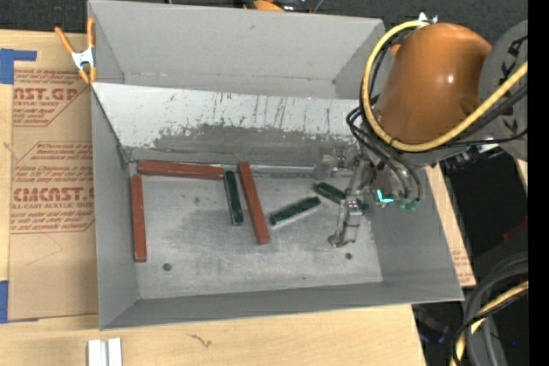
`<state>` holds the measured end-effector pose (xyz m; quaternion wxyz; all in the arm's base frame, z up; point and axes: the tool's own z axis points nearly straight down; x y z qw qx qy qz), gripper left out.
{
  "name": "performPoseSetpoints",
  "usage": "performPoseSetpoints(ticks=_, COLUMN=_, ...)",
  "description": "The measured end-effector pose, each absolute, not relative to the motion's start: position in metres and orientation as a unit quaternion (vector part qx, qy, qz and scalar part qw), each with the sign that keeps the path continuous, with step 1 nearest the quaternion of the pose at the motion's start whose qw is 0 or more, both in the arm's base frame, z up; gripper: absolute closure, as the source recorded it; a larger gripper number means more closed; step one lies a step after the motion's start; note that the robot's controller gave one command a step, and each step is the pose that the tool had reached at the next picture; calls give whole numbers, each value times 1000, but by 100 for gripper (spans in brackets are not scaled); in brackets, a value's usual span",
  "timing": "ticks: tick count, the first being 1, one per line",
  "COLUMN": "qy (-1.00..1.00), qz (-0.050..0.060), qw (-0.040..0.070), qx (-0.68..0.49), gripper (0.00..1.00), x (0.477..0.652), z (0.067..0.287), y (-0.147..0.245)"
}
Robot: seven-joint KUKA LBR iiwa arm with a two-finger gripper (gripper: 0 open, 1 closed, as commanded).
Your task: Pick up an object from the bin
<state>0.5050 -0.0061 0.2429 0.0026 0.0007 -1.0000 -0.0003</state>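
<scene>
Hovering low over the right part of the bin [257, 294] floor, the gripper [344, 232] is carrying nothing that I can see; whether it is open or closed I cannot tell. Just beside it, a slanted dark green bar [294, 211] and a shorter green piece [328, 193] are lying loose. Farther off, three reddish-brown bars [254, 203] and another green bar [233, 198] are resting untouched. The pick is seemingly just starting, with grasping and lifting not yet done.

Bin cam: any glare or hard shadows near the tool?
Camera view: a soft highlight sits on the orange wrist cover; the back wall of the bin is evenly lit, no hot spots; no hard shadow falls on the floor around the tool or the dark green stick to its left.
</scene>
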Motion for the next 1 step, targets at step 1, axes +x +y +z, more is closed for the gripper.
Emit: performPoseSetpoints(ticks=1, qy=-999, qz=0, qw=1, qx=51, gripper=0, x=575, z=65, y=-47)
